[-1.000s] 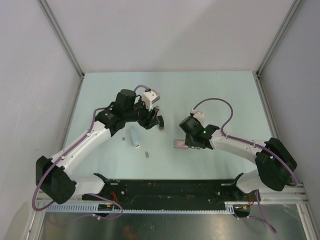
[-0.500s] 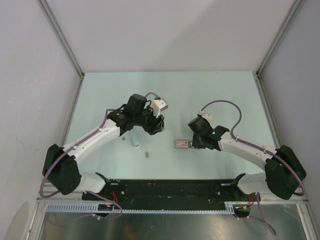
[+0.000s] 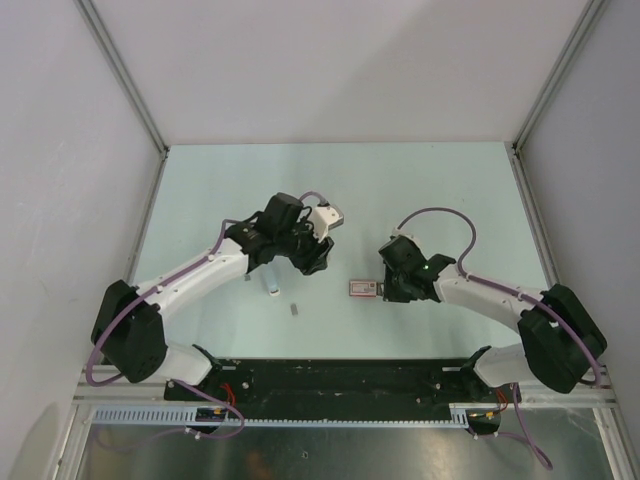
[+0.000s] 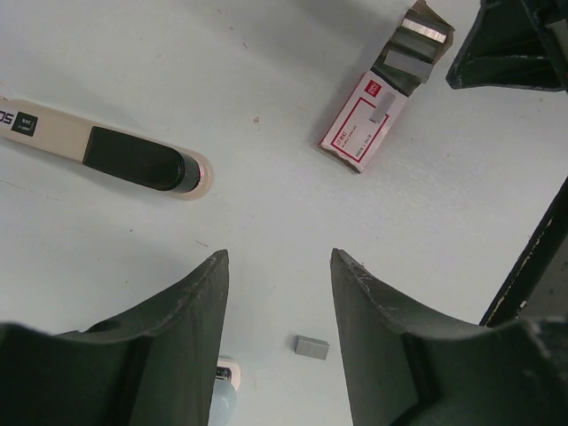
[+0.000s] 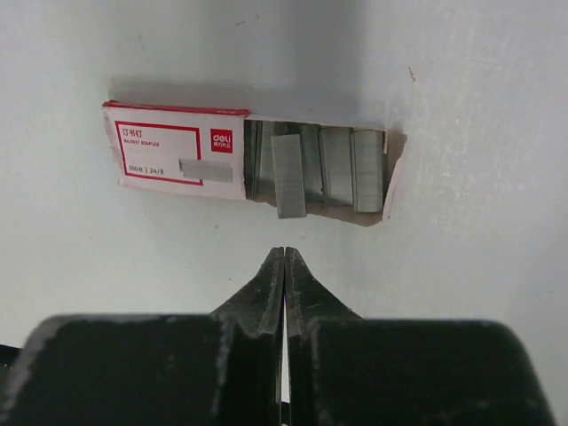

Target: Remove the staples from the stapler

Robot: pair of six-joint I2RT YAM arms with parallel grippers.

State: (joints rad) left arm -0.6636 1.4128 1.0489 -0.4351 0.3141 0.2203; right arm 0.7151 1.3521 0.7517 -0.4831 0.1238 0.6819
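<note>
The pale blue and white stapler (image 3: 270, 281) lies on the table left of centre; only its end shows in the left wrist view (image 4: 224, 396). A short grey staple strip (image 3: 293, 309) lies near it, below my open jaws in the left wrist view (image 4: 311, 347). My left gripper (image 3: 312, 258) (image 4: 280, 257) is open and empty above the table, right of the stapler. My right gripper (image 3: 386, 287) (image 5: 284, 252) is shut on nothing, its tips just short of the open red-and-white box (image 5: 173, 155).
The red-and-white box (image 3: 364, 288) (image 4: 364, 124) holds several grey staple strips (image 5: 342, 169), one of them sticking out (image 5: 288, 177). A white and black pen-like tool (image 4: 115, 155) lies under my left gripper. A tiny grey bit (image 3: 246, 279) lies left of the stapler.
My left gripper has swung right and toward the near edge, ending beside the stapler. My right gripper has shifted slightly right, staying at the box's end.
</note>
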